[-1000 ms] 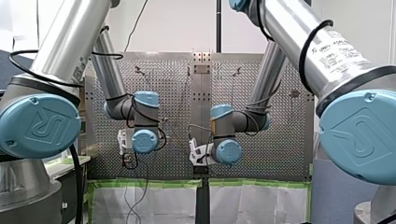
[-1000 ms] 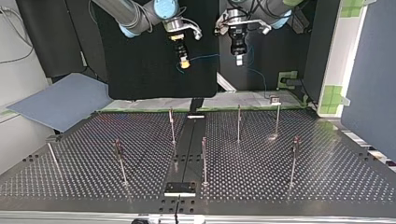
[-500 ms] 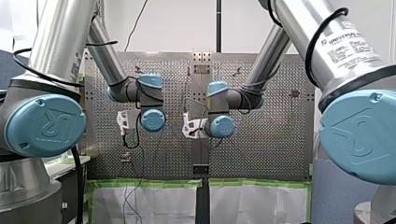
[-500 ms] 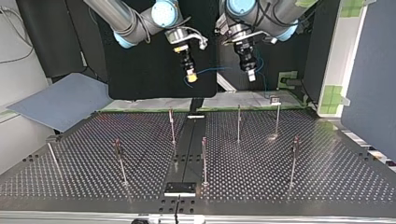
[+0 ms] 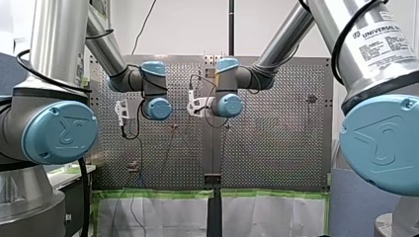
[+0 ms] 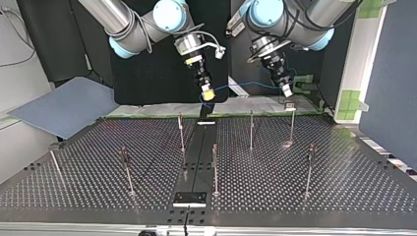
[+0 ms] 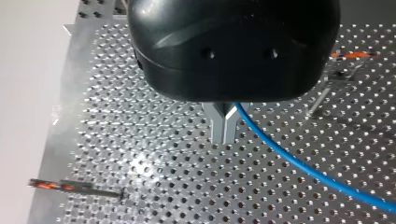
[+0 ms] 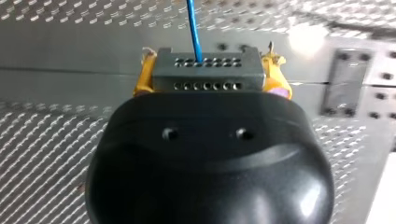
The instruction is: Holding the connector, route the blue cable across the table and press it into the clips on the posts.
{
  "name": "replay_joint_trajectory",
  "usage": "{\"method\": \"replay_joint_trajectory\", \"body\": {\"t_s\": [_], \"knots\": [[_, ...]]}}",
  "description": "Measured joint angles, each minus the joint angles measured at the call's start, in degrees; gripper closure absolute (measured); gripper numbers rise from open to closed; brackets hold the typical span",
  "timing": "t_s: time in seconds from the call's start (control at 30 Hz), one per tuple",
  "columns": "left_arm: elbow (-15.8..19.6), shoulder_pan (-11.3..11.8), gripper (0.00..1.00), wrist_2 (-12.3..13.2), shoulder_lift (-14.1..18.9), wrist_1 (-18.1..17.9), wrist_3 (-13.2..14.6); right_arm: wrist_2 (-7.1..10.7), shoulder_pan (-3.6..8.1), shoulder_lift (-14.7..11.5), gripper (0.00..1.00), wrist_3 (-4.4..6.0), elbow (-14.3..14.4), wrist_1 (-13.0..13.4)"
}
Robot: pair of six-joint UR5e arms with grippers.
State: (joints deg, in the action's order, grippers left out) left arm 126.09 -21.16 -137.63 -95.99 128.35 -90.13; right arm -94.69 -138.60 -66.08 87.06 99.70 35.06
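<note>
My right claw (image 8: 208, 74), yellow-padded, is clenched on the grey perforated connector block (image 8: 203, 79). The thin blue cable (image 8: 192, 28) leaves the block's front face, straight ahead of the claw. My left claw (image 7: 224, 133) pinches that cable between its metal fingers. The cable trails away beside them in front of the perforated metal board (image 7: 140, 177).
</note>
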Motion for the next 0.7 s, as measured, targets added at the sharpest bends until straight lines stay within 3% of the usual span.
{"method": "replay_joint_trajectory", "body": {"t_s": [0.2, 0.5, 0.7], "knots": [[-0.1, 0.0, 1.00, 1.8, 2.7, 2.7, -0.2, 2.20, -0.67, -3.1, 1.00, 0.13, -3.1, -3.1], [-0.2, 0.1, 1.00, 4.0, 6.7, 6.7, -1.2, 2.58, -2.10, -6.9, 1.00, 0.98, -7.0, -7.0], [-1.7, 0.5, 1.00, 4.0, 9.8, 9.8, -3.8, 2.65, -2.26, -6.4, 1.00, 1.26, -9.6, -9.6]]}}
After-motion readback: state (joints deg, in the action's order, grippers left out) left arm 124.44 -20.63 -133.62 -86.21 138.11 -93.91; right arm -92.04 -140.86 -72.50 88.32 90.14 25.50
